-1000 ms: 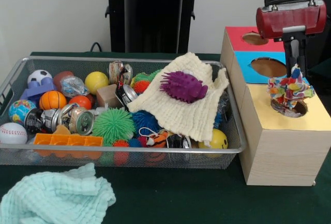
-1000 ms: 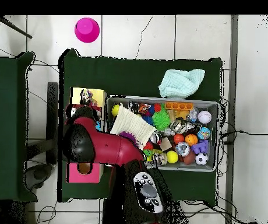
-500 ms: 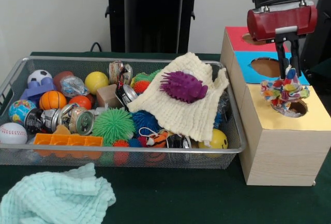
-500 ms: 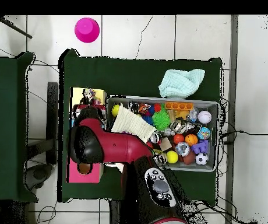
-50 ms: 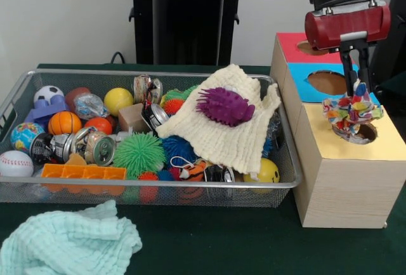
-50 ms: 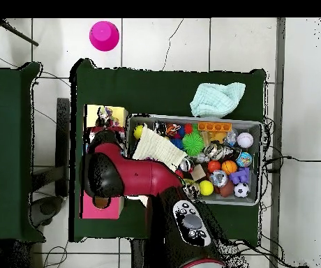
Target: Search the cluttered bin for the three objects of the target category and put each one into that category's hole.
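Yellow-topped hole (image 5: 360, 134) of the wooden sorting box (image 5: 342, 180) was blocked by a multicoloured crumpled cloth (image 5: 352, 111) sitting in its mouth. Blue hole (image 5: 328, 82) and red hole (image 5: 312, 47) lay open. Cream knitted cloth (image 5: 222, 132) with a purple spiky toy (image 5: 223, 105) on it covered the wire mesh bin's (image 5: 158, 189) box-side end; the other end was packed with balls and cans, uncovered.
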